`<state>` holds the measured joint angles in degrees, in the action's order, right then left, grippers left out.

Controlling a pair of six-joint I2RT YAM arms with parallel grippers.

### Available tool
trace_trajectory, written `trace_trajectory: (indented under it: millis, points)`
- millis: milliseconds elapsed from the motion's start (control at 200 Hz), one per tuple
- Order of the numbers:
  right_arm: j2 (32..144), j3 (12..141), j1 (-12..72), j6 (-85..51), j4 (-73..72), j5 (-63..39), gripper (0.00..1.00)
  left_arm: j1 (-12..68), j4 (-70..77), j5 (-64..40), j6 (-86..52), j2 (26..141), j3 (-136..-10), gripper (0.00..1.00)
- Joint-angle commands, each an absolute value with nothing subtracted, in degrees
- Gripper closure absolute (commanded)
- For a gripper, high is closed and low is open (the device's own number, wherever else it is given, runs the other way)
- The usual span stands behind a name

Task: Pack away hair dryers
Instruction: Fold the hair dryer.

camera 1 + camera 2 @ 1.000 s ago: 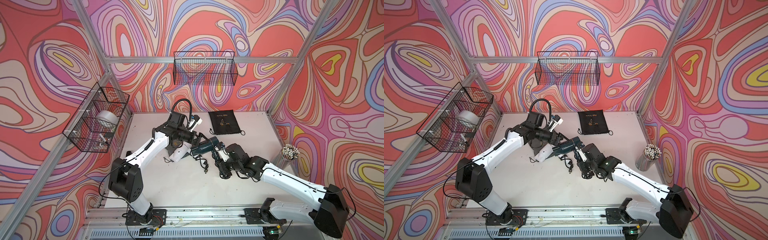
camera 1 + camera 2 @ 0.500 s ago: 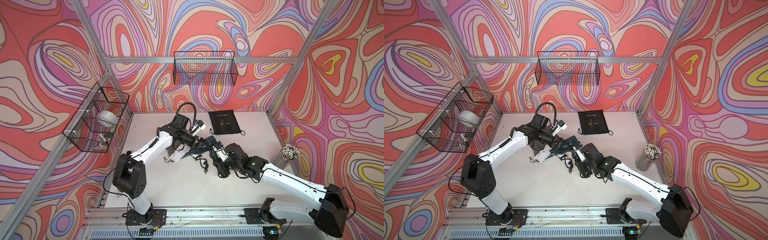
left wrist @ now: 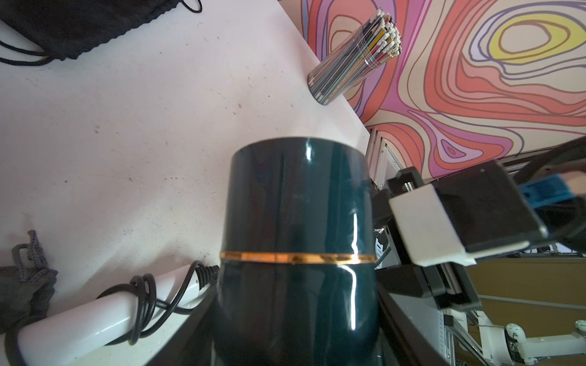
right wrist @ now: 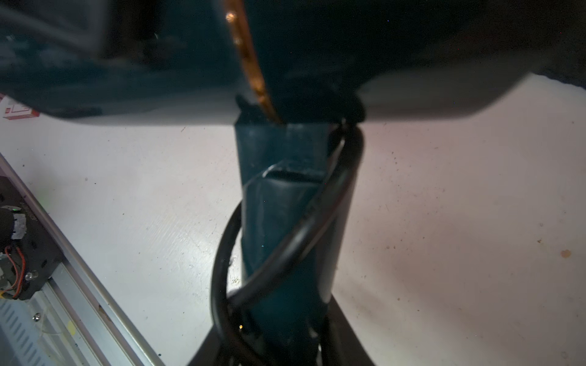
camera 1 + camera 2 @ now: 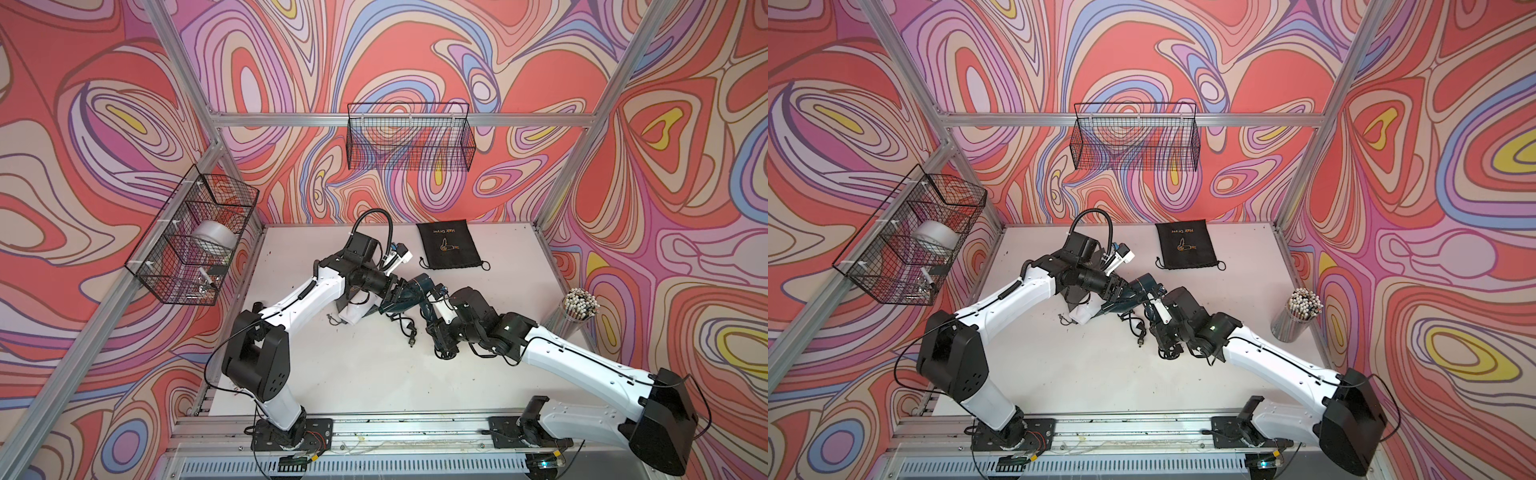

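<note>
The right hand is clamping the handle of the glossy dark teal hair dryer. The left hand is straddling its barrel; I cannot tell whether it is gripping.

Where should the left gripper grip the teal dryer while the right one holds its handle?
Probably the barrel of the teal dryer, behind the gold ring, approached from its rear end. The right gripper occupies the cord-wrapped handle, and the smooth round barrel lies between the jaws of the left gripper, so closing across its width should seat squarely.
</note>
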<state>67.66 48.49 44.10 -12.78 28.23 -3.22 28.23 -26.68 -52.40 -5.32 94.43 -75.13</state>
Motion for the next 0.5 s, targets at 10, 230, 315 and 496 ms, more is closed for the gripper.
trace_trajectory:
  millis: [10, 230, 315, 496]
  points:
    - [64.4, 49.9, 44.8, -17.6, 11.6, -5.0, 0.93, 31.1, -20.2, -55.3, -11.6, 91.0, -70.7, 0.80]
    - [64.3, 49.1, 44.8, -24.3, 5.2, -5.4, 0.93, 32.8, -7.1, -50.6, -20.5, 86.5, -61.6, 0.97]
    - [64.4, 48.3, 44.8, -27.4, 1.2, -6.1, 0.93, 33.8, -2.1, -47.8, -24.1, 85.3, -58.4, 1.00]
    - [64.8, 47.3, 44.8, -33.1, -4.8, -6.9, 0.94, 34.7, 8.1, -40.2, -31.7, 83.1, -51.6, 1.00]
